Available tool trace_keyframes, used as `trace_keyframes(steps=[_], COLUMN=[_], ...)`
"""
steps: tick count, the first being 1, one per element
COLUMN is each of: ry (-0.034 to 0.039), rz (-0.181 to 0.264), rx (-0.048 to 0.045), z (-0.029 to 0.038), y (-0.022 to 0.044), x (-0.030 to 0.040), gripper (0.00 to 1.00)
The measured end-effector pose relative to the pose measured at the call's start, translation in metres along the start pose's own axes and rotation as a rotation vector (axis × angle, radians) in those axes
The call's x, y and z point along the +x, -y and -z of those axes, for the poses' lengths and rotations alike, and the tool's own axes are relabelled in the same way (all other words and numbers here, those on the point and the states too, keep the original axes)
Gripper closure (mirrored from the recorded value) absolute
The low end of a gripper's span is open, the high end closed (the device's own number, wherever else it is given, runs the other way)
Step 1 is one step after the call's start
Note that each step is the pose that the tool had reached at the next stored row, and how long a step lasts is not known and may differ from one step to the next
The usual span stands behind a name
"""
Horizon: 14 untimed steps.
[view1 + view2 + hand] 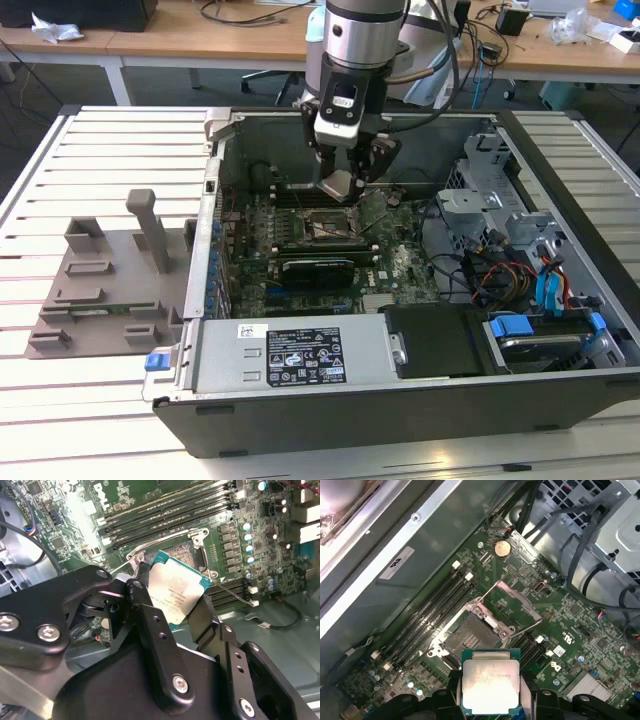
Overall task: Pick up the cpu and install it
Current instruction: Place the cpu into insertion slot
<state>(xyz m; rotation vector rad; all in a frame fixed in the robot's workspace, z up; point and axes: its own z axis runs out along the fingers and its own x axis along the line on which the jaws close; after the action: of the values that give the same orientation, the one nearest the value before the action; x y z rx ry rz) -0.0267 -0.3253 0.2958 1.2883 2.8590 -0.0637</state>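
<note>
The open socket (469, 639) lies uncovered under the gripper (343, 183), which clamps the cpu (338, 186). There is free air between chip and socket. Just beside the socket, the load plate (512, 605) is swung open and juts up close to the way down. The memory slots (432, 617) run low along the socket's far side, and the case wall (415, 550) rises beyond them. In the exterior view, the black expansion card (318, 268) stands on edge in front of the gripper. The drive cage (478, 195) and cables (495, 275) crowd the exterior view's right.
</note>
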Motion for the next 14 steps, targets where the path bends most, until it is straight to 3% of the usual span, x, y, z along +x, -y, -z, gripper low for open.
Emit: trace_keyframes(steps=[14], ry=[-0.0053], rz=[-0.15], rx=[0.0031], z=[0.0], y=[0.0], x=[0.0], gripper=[0.45])
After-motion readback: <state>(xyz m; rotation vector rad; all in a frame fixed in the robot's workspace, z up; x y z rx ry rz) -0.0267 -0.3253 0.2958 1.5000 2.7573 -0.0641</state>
